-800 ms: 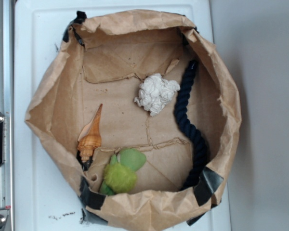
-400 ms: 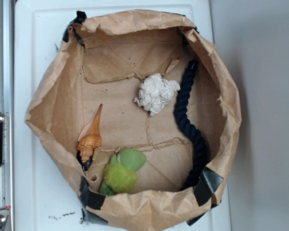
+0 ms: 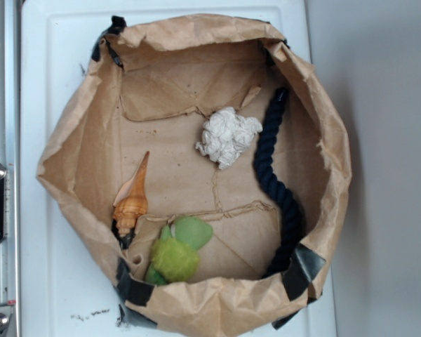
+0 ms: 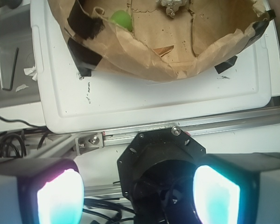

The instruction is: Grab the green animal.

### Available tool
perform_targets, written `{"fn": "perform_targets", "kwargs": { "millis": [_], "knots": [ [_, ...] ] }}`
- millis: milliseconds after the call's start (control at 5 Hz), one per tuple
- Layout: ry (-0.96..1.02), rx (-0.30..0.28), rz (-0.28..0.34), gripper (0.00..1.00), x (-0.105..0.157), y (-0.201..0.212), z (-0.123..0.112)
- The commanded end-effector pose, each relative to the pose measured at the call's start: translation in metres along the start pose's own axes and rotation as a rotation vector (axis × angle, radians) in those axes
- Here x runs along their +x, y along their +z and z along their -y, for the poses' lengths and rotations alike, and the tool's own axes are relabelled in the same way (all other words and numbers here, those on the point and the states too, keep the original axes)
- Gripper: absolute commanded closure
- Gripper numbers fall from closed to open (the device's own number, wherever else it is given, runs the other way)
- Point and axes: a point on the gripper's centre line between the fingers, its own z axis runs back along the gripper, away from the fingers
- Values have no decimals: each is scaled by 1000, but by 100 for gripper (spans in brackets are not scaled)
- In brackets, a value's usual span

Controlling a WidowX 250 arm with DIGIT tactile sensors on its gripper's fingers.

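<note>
Beside the green animal (image 3: 174, 258) lies a seashell (image 3: 131, 202).

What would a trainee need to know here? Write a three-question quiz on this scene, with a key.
1. True or false: the gripper is holding the green animal.
2. Which object lies closest to the green animal: A) crumpled paper ball, B) orange seashell, C) hex key?
3. What dark item curves along one side inside the paper bag?

Key: 1. False; its jaws are apart, outside the bag. 2. B. 3. The navy rope.
</note>
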Motion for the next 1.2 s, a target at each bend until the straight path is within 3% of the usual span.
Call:
{"fn": "perform_targets", "kwargs": {
  "millis": [0,600,800,1000],
  "knots": [
    [70,-39,87,0,10,-3,-14],
    [131,-33,86,0,87,-31,-31],
    [180,-22,133,0,113,-39,-32],
    [208,-46,140,0,133,-44,-40]
  ]
}}
